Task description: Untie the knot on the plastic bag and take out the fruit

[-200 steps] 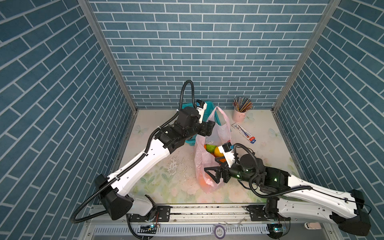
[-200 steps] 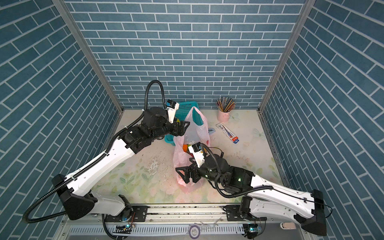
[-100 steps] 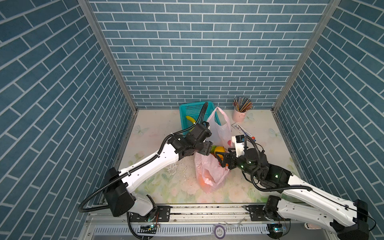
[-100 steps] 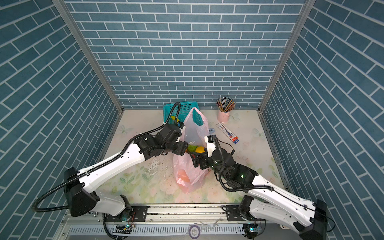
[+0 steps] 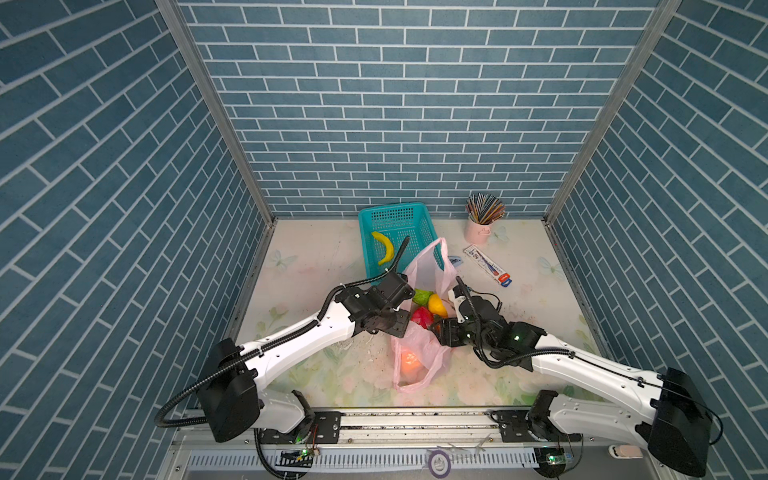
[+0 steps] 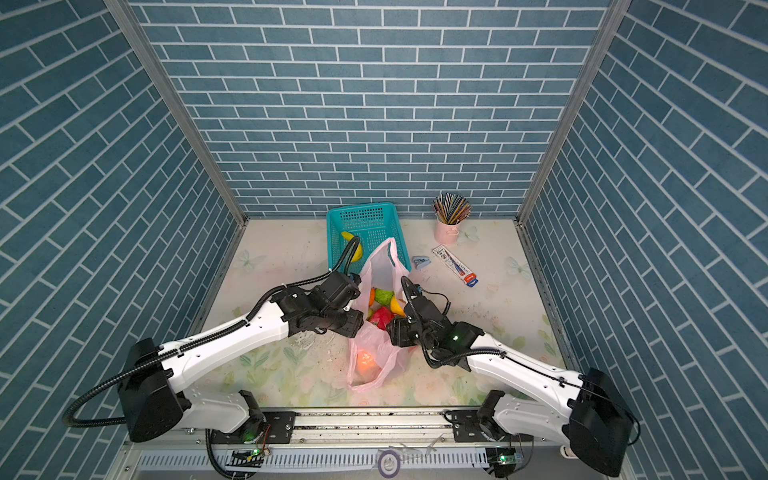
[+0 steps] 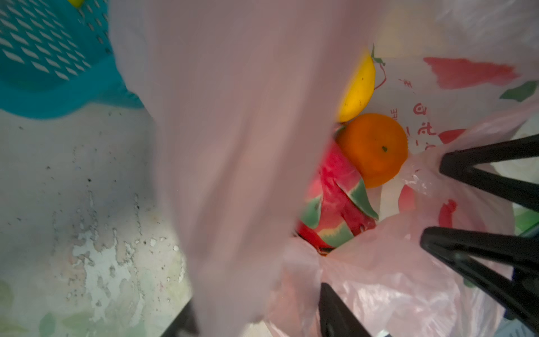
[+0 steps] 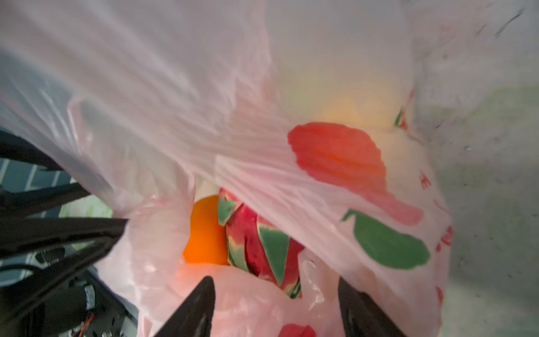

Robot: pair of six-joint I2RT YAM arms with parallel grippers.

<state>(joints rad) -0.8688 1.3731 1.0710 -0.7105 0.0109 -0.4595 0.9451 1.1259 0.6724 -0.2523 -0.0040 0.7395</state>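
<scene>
Plastic bag (image 5: 419, 345) is lying on the table (image 5: 307, 266) mid-front, between the two arms; one handle loop (image 5: 444, 257) is standing up just in front of the teal basket (image 5: 397, 214), which is holding a banana (image 5: 385, 248); the bag mouth is gaping open with fruit showing inside: dragon fruit (image 7: 335, 189), orange (image 7: 374, 148) touching it, yellow fruit (image 7: 359, 87) beside the orange, green fruit (image 5: 421, 297) showing in both top views; a second orange (image 5: 409, 362) is glowing through the plastic at the bag's near end. Left gripper (image 5: 407, 326) is sitting at the mouth's left edge; its fingers (image 7: 338, 318) are standing apart, with a sheet of the bag's wall hanging between them, not pinched. Right gripper (image 5: 434, 328) is sitting at the mouth's right edge; its fingers (image 8: 201, 303) are likewise standing apart, with bag film bulging between them and the dragon fruit lying just beyond the tips; neither is clamping anything. The two grippers are facing each other closely across the opening. Pink cup of pencils (image 5: 480, 228) and flat box (image 5: 487, 266) are sitting at the back right, well apart from the bag.
</scene>
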